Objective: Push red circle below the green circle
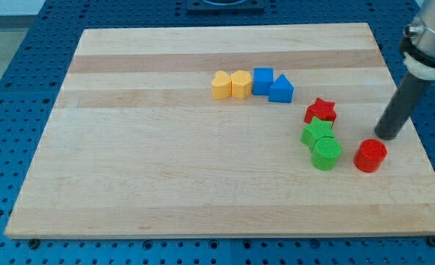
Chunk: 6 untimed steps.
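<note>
The red circle [369, 155] lies near the view's right edge of the wooden board [165, 169]. The green circle [326, 154] lies just to its left, with a small gap between them. My tip [387, 136] is on the board just above and to the right of the red circle, close to it; I cannot tell if it touches. A green star [318, 132] touches the green circle from above, and a red star [321, 111] sits above that.
A row near the view's top middle holds a yellow heart-like block [221, 85], a yellow hexagon [241, 83], a blue square [263, 81] and a blue triangle [281, 89]. The board's right edge is near my tip.
</note>
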Motion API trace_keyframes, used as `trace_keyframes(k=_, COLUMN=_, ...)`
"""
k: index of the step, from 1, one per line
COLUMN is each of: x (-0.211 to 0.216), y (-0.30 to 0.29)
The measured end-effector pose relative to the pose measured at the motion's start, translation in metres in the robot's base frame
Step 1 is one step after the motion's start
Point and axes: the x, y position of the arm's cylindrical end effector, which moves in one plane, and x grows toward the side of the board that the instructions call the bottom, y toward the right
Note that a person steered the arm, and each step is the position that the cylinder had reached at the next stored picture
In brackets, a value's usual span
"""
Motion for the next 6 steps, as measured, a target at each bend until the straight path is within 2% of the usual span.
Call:
trace_keyframes(k=2, x=0.054, y=-0.011)
trace_keyframes(k=3, x=0.067, y=-0.011)
trace_keyframes(k=5, x=0.064, y=0.048)
trace_keyframes(k=6, x=0.089, y=0.056)
